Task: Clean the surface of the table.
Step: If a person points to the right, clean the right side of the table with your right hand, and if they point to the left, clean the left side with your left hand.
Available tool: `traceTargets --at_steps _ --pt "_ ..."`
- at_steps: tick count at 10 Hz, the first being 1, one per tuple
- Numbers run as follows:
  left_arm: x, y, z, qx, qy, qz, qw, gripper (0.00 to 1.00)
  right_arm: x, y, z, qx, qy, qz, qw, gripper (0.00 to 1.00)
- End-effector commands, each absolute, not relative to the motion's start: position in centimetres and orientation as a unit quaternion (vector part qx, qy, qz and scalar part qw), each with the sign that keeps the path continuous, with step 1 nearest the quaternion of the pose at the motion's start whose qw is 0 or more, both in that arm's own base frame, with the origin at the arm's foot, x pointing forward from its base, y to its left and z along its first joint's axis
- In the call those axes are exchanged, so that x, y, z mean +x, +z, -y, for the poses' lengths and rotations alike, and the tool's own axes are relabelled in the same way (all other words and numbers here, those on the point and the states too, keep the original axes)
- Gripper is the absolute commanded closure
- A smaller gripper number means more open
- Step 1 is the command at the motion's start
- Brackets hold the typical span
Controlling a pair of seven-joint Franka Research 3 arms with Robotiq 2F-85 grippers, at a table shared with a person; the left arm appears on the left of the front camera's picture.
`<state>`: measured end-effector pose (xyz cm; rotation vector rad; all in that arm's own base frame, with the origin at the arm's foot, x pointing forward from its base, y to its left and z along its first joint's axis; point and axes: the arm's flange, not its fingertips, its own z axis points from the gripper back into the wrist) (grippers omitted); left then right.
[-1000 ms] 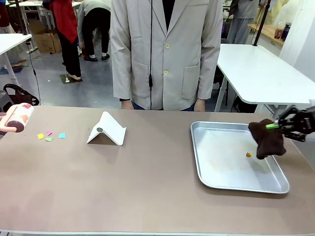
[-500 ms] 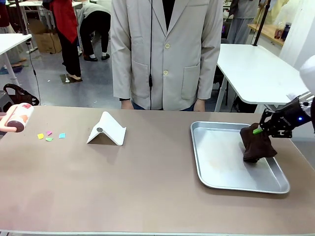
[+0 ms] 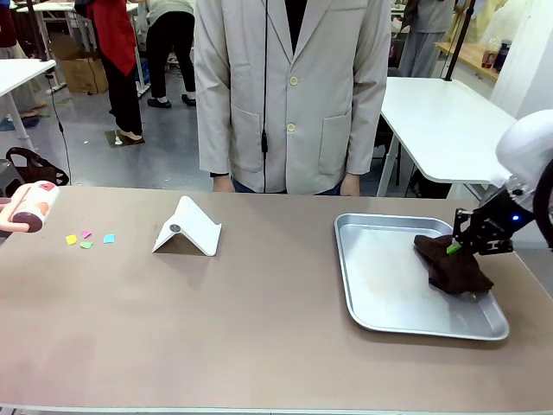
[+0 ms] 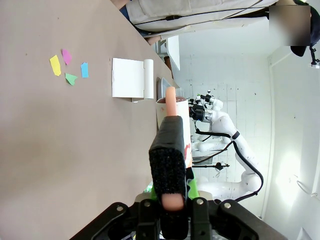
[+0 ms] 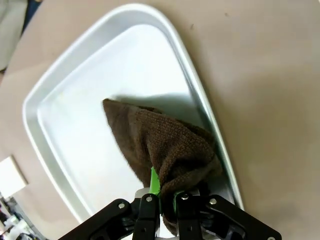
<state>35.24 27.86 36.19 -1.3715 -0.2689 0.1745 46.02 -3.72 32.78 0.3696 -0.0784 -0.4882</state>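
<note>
On the matte brown table (image 3: 259, 328), in a shiny round-cornered metal tray (image 3: 346, 277), our right gripper (image 3: 455, 247) pinches a nubby dark-brown cloth (image 3: 458, 270). Our left gripper (image 4: 172, 202) clamps the pink handle of a cylindrical roller (image 3: 34, 207).

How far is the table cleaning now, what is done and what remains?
Done: nothing clearly. In hand: the right tool holds a brown cloth in the metal tray; the left tool grips a roller. Left: coloured paper scraps lie on the table near the roller.
</note>
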Motion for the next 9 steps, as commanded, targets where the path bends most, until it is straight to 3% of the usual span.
traceTargets --at_steps 1,9 --pt "35.1 36.6 -27.7 -0.637 0.084 0.128 0.756 1.0 47.9 31.2 2.6 0.173 -0.255 0.043 0.95 0.89" --pt "35.1 36.6 -27.7 -0.637 0.084 0.128 0.756 1.0 47.2 29.0 -2.3 0.183 -0.198 0.0 0.963 0.89"
